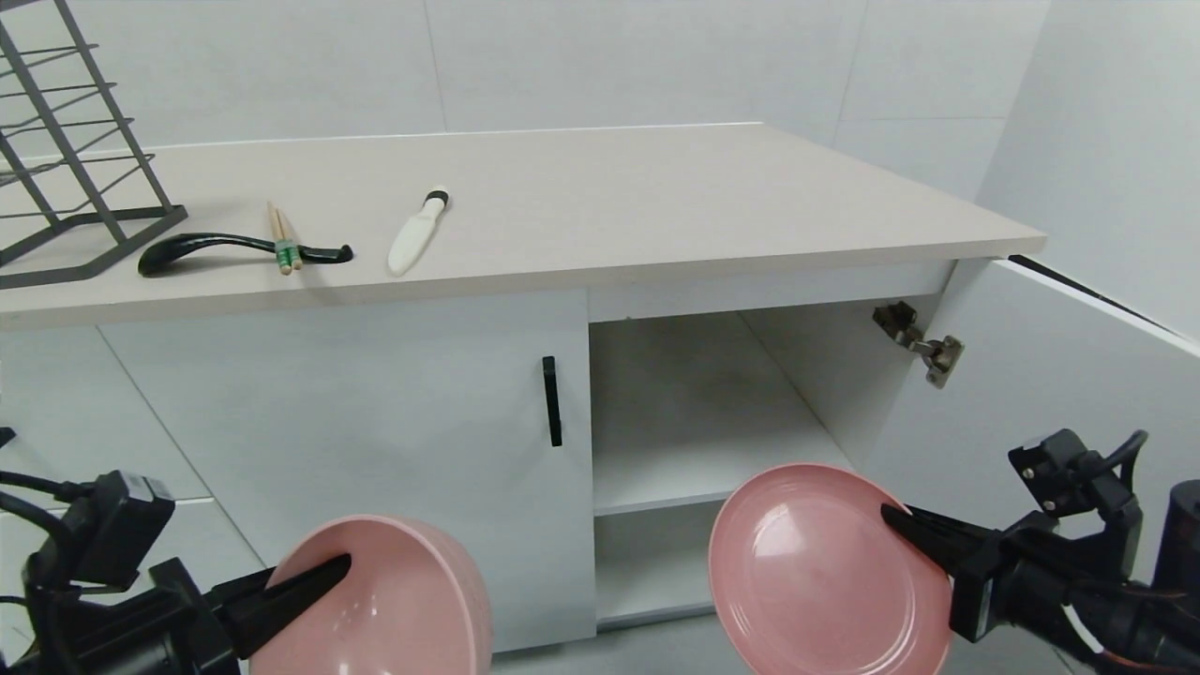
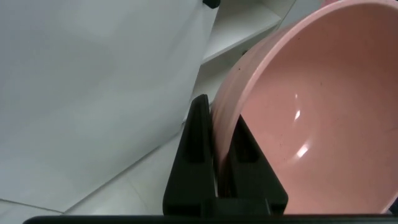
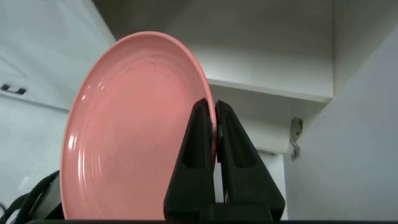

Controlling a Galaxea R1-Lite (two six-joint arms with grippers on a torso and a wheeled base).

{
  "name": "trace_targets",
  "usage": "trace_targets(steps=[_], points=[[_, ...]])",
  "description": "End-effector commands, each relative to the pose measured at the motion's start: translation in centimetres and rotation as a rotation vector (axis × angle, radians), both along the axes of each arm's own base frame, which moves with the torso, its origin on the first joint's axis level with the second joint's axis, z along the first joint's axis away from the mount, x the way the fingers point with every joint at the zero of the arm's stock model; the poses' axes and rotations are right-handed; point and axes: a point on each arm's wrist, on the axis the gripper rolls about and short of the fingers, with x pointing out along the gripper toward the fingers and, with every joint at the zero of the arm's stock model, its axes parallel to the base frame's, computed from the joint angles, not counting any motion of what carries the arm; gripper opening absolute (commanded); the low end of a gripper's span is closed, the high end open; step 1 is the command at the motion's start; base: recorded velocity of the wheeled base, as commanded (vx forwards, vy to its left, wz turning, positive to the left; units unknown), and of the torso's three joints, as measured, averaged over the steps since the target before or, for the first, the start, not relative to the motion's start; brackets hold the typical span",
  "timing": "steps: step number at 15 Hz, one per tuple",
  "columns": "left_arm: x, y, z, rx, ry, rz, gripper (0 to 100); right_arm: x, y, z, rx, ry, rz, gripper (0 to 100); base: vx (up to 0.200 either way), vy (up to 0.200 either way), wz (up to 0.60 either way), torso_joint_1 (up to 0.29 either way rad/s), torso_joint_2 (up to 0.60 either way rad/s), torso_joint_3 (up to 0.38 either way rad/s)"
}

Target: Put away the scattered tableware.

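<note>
The robot's two arms sit low and near, in front of a white kitchen cabinet. The left gripper (image 1: 339,565) is clamped on the rim of a pink bowl (image 1: 412,609), one finger inside the wall and one outside, so the bowl hangs tilted on its side. The right gripper (image 1: 891,517) pinches the edge of a pink plate (image 1: 806,572) and holds it nearly on edge, its face turned toward the robot. That pose would probably let the plate slide in through the cabinet opening.

Just beyond the plate, the right-hand cabinet door (image 1: 1059,375) stands swung open, showing a white shelf (image 1: 694,450) inside. The left door (image 1: 375,422) is closed. The open compartment appears to be where both dishes are meant to go.

On the countertop (image 1: 656,187) above, toward the left, lie a black ladle (image 1: 187,251), a pair of chopsticks (image 1: 284,239) resting across its handle, and a white spatula (image 1: 417,234) just to their right, none yet collected. A dark wire rack (image 1: 66,169) stands at the far left.
</note>
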Motion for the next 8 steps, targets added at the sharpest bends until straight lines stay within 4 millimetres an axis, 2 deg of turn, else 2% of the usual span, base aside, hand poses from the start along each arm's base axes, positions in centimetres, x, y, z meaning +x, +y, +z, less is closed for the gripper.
trace_targets(steps=[1, 4, 7, 8], points=[[-0.3, 0.1, 0.3, -0.008, -0.027, -0.004, 0, 0.5, 0.3, -0.2, 0.015, 0.007, -0.012, 0, 0.000, 0.000, 0.00, 0.002, 0.02, 0.051], [-0.6, 0.0, 0.2, -0.003, -0.014, -0.017, 0, 2.7, 1.2, -0.7, 0.094, 0.009, -0.037, 0, 0.000, 0.000, 0.00, 0.001, 0.00, 0.017], [-2.0, -0.3, 0.4, 0.015, -0.044, -0.089, 0, 4.5, 2.5, -3.6, 0.084, 0.051, -0.020, 0, 0.200, 0.000, 0.00, -0.009, 0.00, 0.033], [-2.4, -0.2, 0.5, 0.018, -0.056, -0.103, 0, 5.0, 2.8, -4.4, 0.084, 0.058, -0.022, 0, 0.000, 0.000, 0.00, 0.000, 0.00, 0.000]])
